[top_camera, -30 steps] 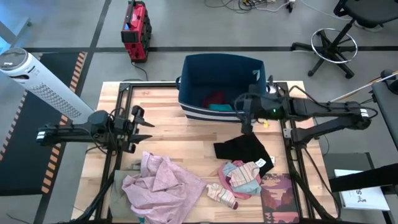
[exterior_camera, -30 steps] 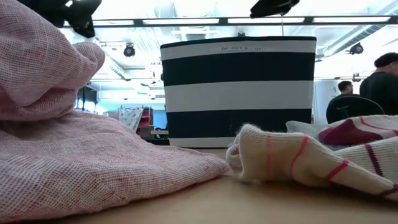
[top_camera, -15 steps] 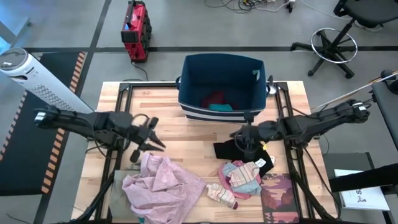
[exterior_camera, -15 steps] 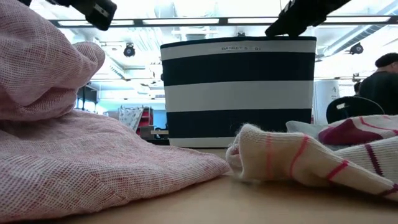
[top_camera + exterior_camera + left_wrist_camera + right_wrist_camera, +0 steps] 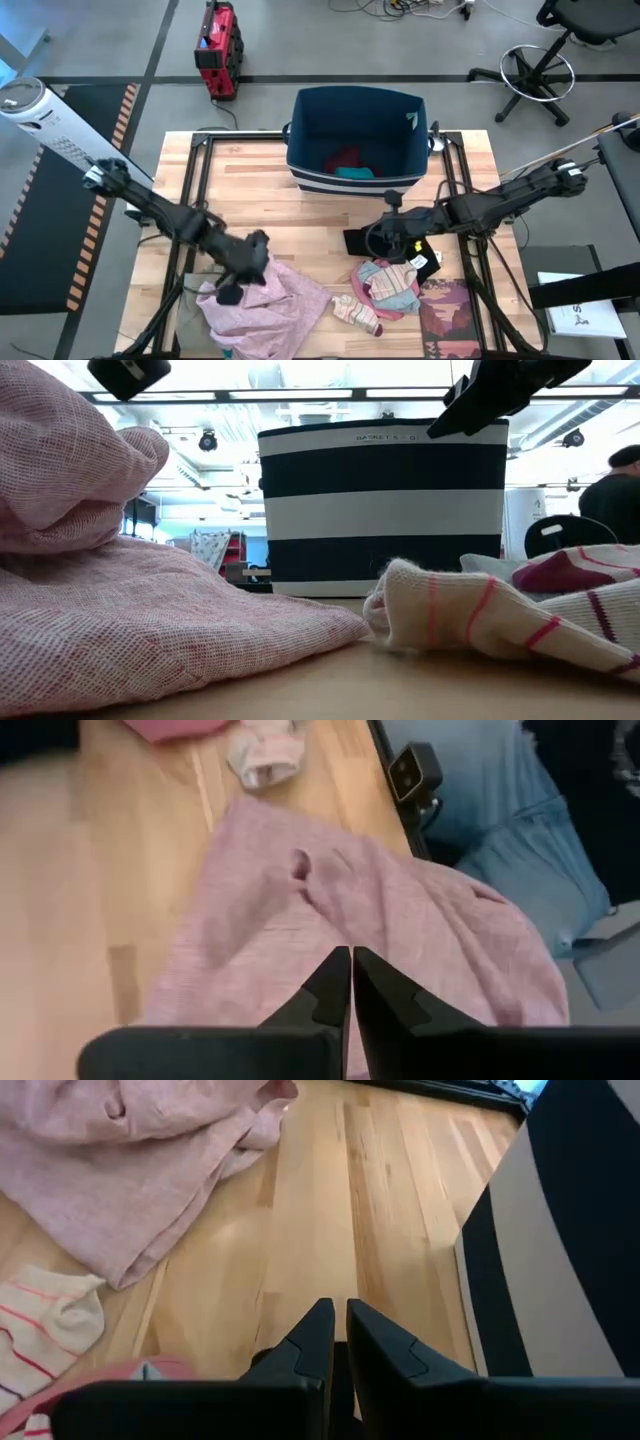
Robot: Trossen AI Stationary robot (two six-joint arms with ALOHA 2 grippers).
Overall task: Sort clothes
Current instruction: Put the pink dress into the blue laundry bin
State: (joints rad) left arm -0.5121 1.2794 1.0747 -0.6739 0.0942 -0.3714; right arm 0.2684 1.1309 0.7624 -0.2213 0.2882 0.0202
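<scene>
Both grippers well above the clothes, fingers together — nothing visibly gripped.

High view: left gripper [image 5: 238, 272] well above the pale pink garment [image 5: 265, 300] near the table's [image 5: 300, 215] front-left corner; right gripper [image 5: 385, 238] over the black piece [image 5: 395, 240] at centre-right; one navy bin [image 5: 355, 135] at the back edge with a maroon and a teal piece inside; one small pile [image 5: 392, 283] and one striped sock [image 5: 357, 313] toward the front. Low view: pink cloth left, sock right, bin behind. Left wrist view: fingers [image 5: 335, 982] closed, directly above pink fabric. Right wrist view: fingers [image 5: 318, 1342] nearly touching, black cloth well beneath — hold uncertain. Best to reopen, press into a fold, pinch one layer only, lift straight up before carrying.
</scene>
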